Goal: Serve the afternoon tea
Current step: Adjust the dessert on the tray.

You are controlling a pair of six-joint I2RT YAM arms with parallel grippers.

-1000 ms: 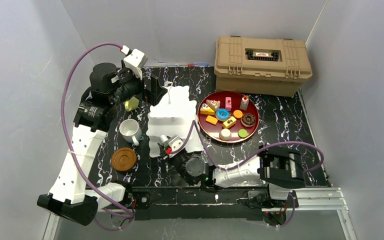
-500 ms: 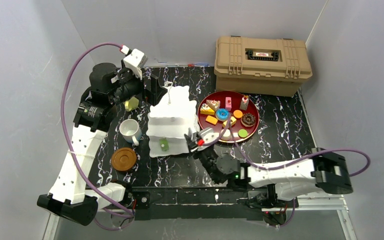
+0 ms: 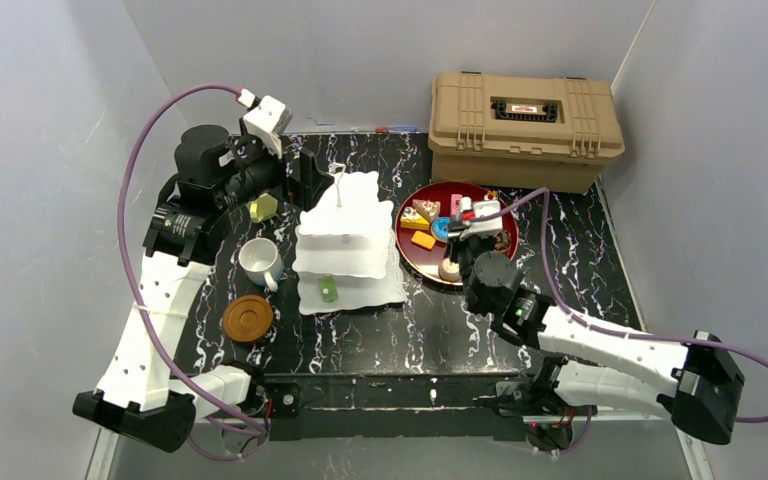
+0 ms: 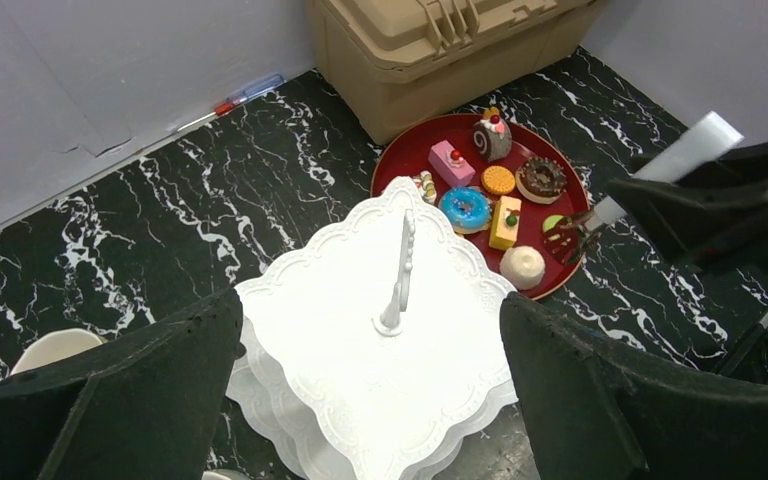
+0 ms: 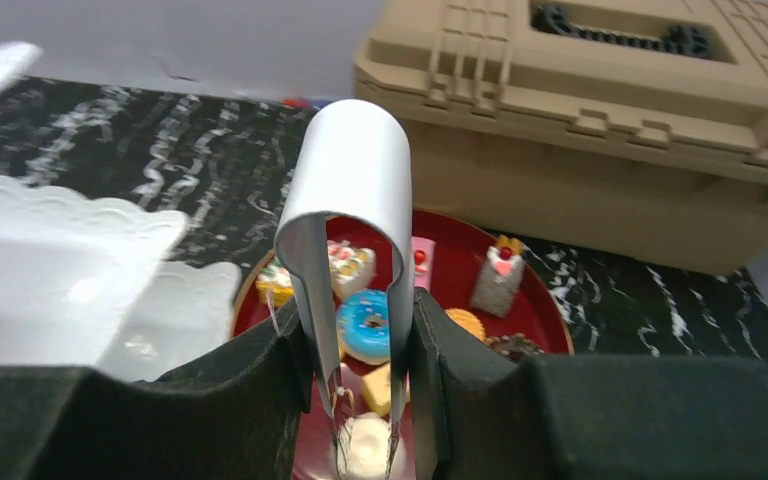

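The white three-tier cake stand (image 3: 345, 235) stands mid-table, with one green pastry (image 3: 328, 290) on its bottom tier. My left gripper (image 3: 300, 175) hovers open and empty above the stand's top tier (image 4: 380, 370). My right gripper (image 5: 358, 330) is shut on silver tongs (image 5: 355, 170). The tongs' tips hang low over a cream round pastry (image 5: 365, 450) on the red tray (image 3: 407, 250); I cannot tell if they touch it. A blue donut (image 5: 368, 325) and several other pastries lie on the tray. A white mug (image 3: 259, 261), a yellow-green mug (image 3: 263, 208) and a brown coaster (image 3: 247, 318) sit left of the stand.
The tan ribbed case (image 3: 525, 128) stands at the back right, just behind the red tray. Grey walls close in the table on the left, back and right. My right arm stretches across the table's front right.
My right gripper with the tongs has swung right, from the stand's bottom tier to the red tray. The green pastry stays on the bottom tier. The left arm has hardly moved.
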